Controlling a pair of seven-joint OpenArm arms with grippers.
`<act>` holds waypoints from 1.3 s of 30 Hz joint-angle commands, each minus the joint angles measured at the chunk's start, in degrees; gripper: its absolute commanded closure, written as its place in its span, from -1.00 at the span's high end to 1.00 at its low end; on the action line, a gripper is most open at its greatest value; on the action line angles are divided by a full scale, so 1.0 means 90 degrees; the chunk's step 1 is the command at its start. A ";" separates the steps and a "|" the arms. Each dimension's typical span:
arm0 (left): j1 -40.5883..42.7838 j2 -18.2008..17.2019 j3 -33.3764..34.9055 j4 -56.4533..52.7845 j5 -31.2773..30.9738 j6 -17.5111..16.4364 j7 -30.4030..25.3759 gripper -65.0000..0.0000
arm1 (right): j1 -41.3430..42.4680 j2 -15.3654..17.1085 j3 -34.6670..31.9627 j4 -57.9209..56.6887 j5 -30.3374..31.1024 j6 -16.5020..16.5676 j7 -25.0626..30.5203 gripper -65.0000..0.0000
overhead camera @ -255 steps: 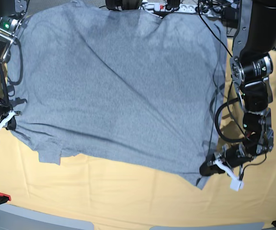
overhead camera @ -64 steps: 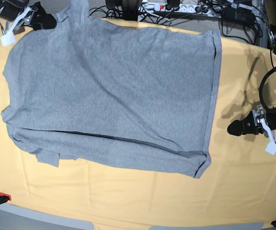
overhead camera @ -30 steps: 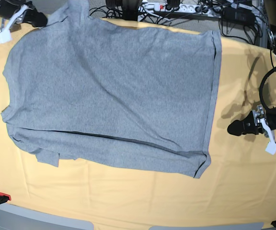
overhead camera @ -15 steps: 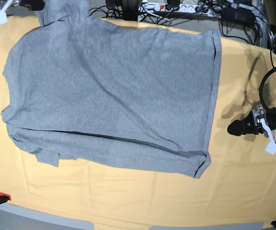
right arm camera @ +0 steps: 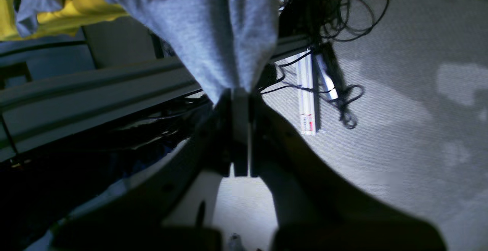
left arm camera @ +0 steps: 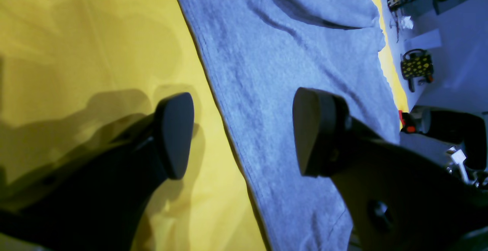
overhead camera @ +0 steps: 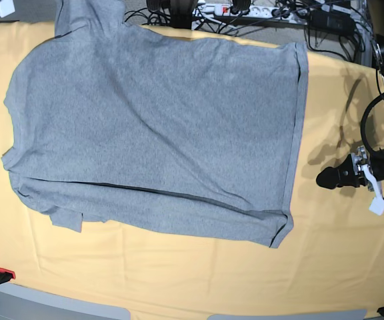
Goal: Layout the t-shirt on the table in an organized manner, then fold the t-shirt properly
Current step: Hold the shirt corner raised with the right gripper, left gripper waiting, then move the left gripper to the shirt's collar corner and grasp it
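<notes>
Two robot arms are working over a table (overhead camera: 179, 280) covered in a pale yellow-orange cloth, and the layout step of the task is in hand, judging by how things lie. A grey t-shirt (overhead camera: 159, 127) is lying mostly flat across the far and middle part of the table, plain side up with no lettering showing, its hem running down the right side and its sleeves toward the left. One sleeve at the far left corner is being pulled past the far table edge: in the right wrist view, the right gripper (right arm camera: 240, 136) is pinching a bunch of that grey fabric between closed jaws, with the floor and cables beyond it. In the base view this gripper is almost out of frame at the top left. The left gripper (overhead camera: 342, 177) is hovering over bare cloth just right of the hem, jaws spread wide and holding nothing. A fold is still lying along the near edge of the shirt, and the near left sleeve is looking rumpled. The next move probably calls for setting the far sleeve down flat, then smoothing that near fold before folding.
</notes>
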 commanded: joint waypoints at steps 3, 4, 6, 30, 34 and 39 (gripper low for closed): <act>-0.0177 -0.0134 -0.0056 0.0100 -0.0156 -0.0031 -0.0071 0.28 | -0.0126 -0.0109 0.0112 0.0092 0.0039 0.0033 0.0023 -1.00; -0.0177 -0.0134 -0.0056 0.0100 -0.0156 -0.0031 -0.0071 0.28 | -0.0126 -0.0168 0.0134 0.0100 0.0041 0.0033 0.0023 -1.00; -0.0177 -0.0134 -0.0056 0.0100 -0.0156 -0.0031 -0.0071 0.28 | -0.0129 -0.0306 0.0226 0.0172 0.0036 0.0033 0.0023 -1.00; -0.0180 -0.0141 -0.0056 0.0100 -0.0156 -0.0031 -0.0071 0.28 | -0.0124 -0.1605 0.1977 0.2293 0.0324 0.0033 0.0023 -1.00; -0.0177 -0.0223 -0.0226 0.0100 -0.0156 -0.0031 -0.0071 0.28 | -0.0124 -0.1608 0.1977 0.2293 0.0324 0.0033 0.0023 -1.00; 0.0073 -0.0245 -0.1190 0.0097 -0.0156 -0.0031 -0.0071 0.28 | -0.0005 -0.1605 0.1977 0.2293 0.0324 0.0033 0.0023 -1.00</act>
